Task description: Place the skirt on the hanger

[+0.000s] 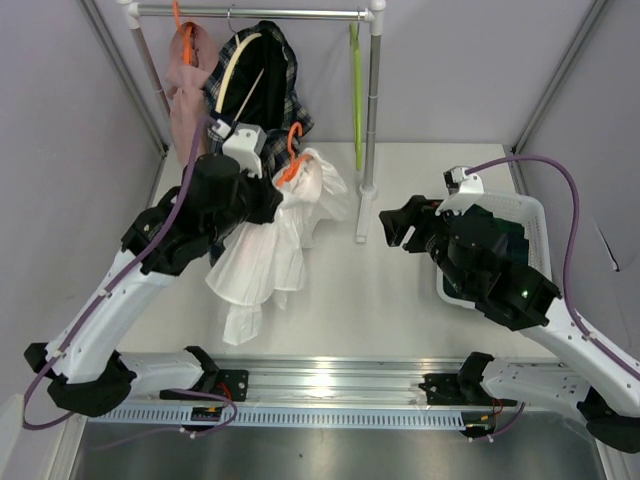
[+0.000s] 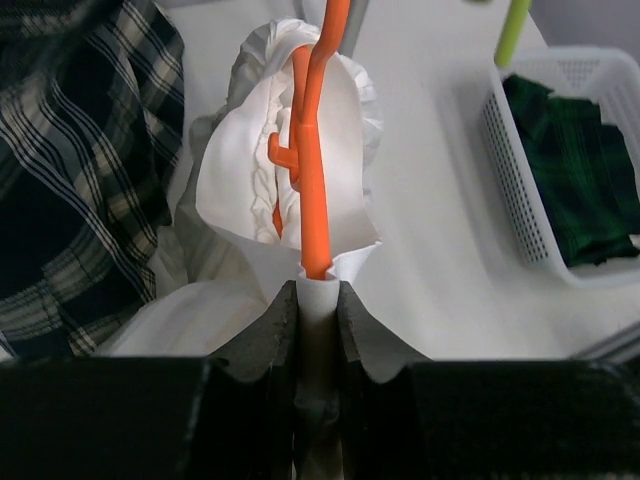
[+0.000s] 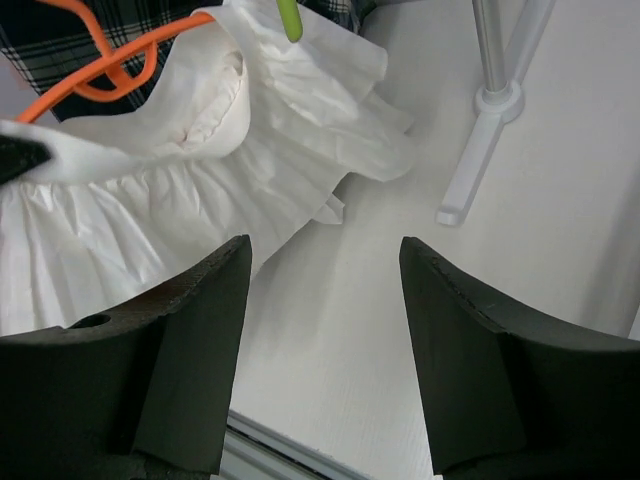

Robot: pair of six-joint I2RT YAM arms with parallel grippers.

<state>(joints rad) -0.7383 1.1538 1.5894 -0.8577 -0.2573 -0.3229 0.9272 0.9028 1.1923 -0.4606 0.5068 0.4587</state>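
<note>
While the left tool [image 2: 318, 300] is pinched shut on the white ruffled skirt [image 1: 265, 255], just below where the orange hanger [image 2: 315, 150] runs into the cloth, the task itself looks well along. Another garment [image 2: 580, 170], dark green tartan, lies bunched in the white basket [image 2: 515, 170] at the right side of the bench [image 1: 380, 290], with neither tool touching it. Another hanger [image 1: 357, 100], slim and lime-green, hangs bare from the rail [image 1: 260, 13], near the rail's right post and well apart from the basket.

The right tool [image 3: 325, 270] stands with its jaws wide apart and nothing between them. It hovers over bare bench between the ruffled garment and the basket, and faces away from the basket.

As I judge it, one part of the job is left: hanging the skirt on the rail by the orange hanger. The left tool has to keep hold of the white garment for that.
</note>
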